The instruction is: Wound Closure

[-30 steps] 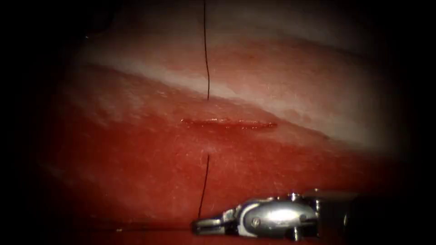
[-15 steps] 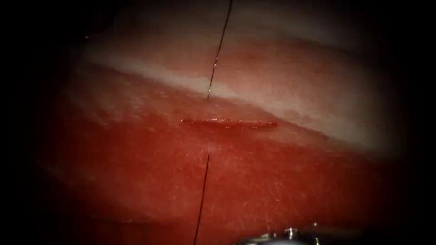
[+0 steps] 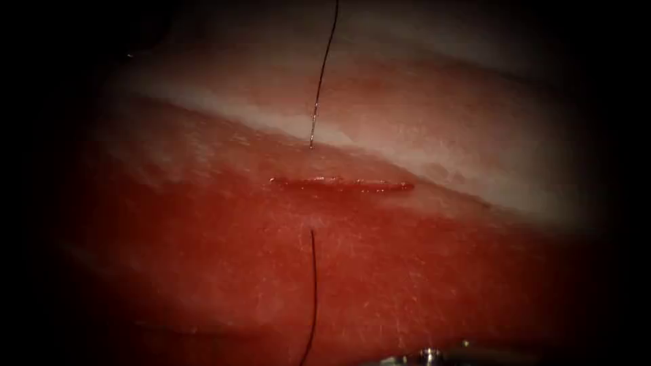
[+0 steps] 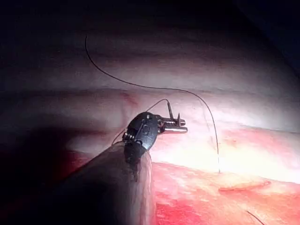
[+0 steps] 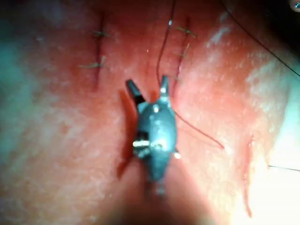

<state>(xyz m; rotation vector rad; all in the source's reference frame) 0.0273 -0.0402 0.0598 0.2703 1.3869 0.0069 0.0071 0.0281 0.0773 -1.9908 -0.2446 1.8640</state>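
Observation:
The cut point(image 3: 342, 184) lies level across the tissue point(image 3: 203, 224). The thread point(image 3: 323, 74) enters the tissue just above the cut's left part, comes out below it as a second stretch of thread point(image 3: 314, 291), and runs off the lower edge. My left tool point(image 4: 176, 124) hovers over pale tissue away from the cut point(image 4: 243, 187), jaws shut on a short dark stub that looks like the needle point(image 4: 170, 111); the long thread point(image 4: 140, 86) arcs past above them to the tissue. My right tool point(image 5: 147, 86) stands open and holds nothing, with thread point(image 5: 161, 47) passing close by one jaw. Its metal point(image 3: 434, 354) peeks in low.
In the right wrist view, two older stitched lines point(image 5: 98, 47) point(image 5: 185, 33) lie beyond the right tool on red tissue. The cut point(image 5: 246, 173) is off to one side, near pale fat. A pale fat band point(image 3: 407, 146) crosses the tissue above the cut.
My right tool, shut on the lower thread a second ago, has drawn back off the lower edge and opened. The lower thread now hangs in a slack curve. The upper thread leans right.

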